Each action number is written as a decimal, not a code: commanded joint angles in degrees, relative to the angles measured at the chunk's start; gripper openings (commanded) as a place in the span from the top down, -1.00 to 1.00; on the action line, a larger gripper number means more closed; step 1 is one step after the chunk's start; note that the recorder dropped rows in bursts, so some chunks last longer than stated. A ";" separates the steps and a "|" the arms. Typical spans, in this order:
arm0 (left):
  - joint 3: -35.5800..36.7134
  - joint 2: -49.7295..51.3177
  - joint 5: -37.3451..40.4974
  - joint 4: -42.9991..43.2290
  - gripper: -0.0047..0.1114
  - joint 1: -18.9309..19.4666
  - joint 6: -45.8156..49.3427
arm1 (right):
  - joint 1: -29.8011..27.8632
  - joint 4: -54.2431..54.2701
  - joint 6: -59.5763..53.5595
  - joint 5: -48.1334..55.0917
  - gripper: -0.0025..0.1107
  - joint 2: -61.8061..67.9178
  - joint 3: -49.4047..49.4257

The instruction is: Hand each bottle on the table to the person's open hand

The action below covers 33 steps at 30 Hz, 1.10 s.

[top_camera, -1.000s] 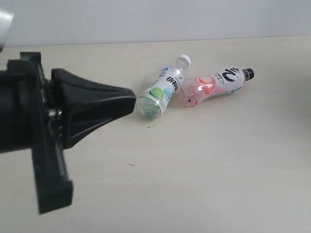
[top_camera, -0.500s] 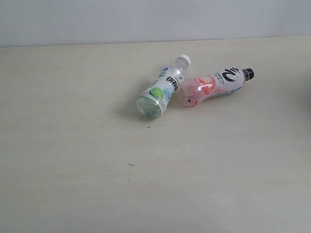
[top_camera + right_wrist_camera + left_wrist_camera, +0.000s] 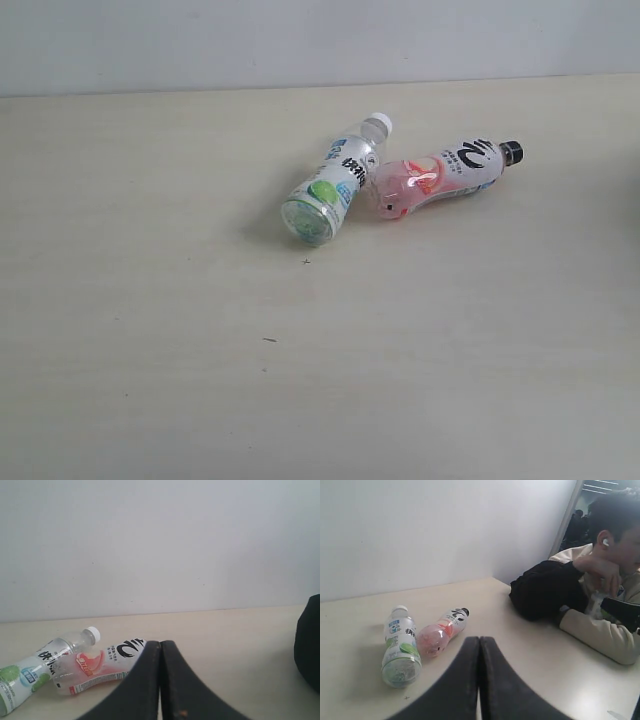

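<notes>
Two bottles lie touching on the cream table (image 3: 320,380). The green-and-blue bottle (image 3: 332,182) has a white cap; it shows too in the wrist views (image 3: 400,647) (image 3: 35,672). Beside it lies the pink bottle (image 3: 440,176) with a black cap, also seen from the wrists (image 3: 441,632) (image 3: 97,666). My left gripper (image 3: 479,640) is shut and holds nothing, off to the near side of the bottles. My right gripper (image 3: 160,643) is shut too, empty, with the pink bottle beyond its tips. No open hand shows. Neither gripper appears in the exterior view.
A person (image 3: 600,580) in a cream jacket with black sleeves leans on the table's far end, arm folded, hand at the face. A black sleeve (image 3: 307,642) edges into the right wrist view. A pale wall (image 3: 320,40) runs behind the table.
The left arm's black gripper, which filled the left of the exterior view a second ago, has withdrawn out of that view. The bottles have not moved.
</notes>
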 commanded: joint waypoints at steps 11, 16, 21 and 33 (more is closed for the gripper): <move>7.45 -0.32 -11.56 56.55 0.91 0.17 -65.67 | -0.24 0.04 -0.21 -0.22 0.96 -0.35 0.29; 14.29 -0.32 -22.18 78.26 0.91 0.17 -82.00 | -0.24 0.04 -0.21 -0.22 0.96 -0.35 0.29; 14.66 -0.32 -24.73 81.47 0.91 0.17 -82.04 | -0.24 0.04 -0.21 -0.22 0.96 -0.35 0.29; 14.66 -4.39 -18.30 83.67 0.91 0.17 -81.56 | -0.24 0.04 -0.21 -0.22 0.96 -0.35 0.29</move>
